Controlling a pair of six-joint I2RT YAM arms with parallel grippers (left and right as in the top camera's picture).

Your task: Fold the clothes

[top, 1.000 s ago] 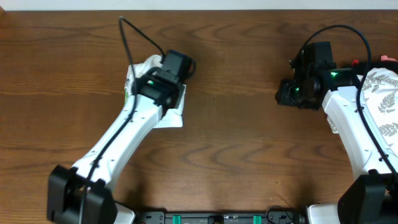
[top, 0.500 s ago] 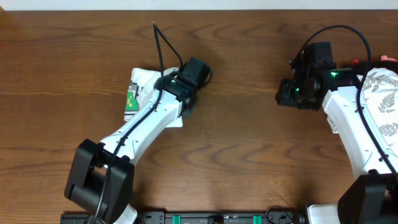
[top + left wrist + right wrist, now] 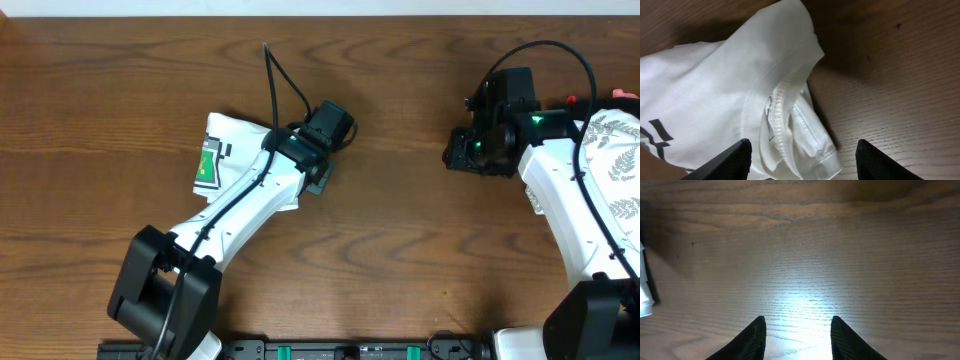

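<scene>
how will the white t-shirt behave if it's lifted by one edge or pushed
Probably floppy: the T-shirt lies in soft creased layers, so a lifted edge would likely drape and unfold. Pushed across the wooden table, it would probably bunch rather than slide whole.
</scene>
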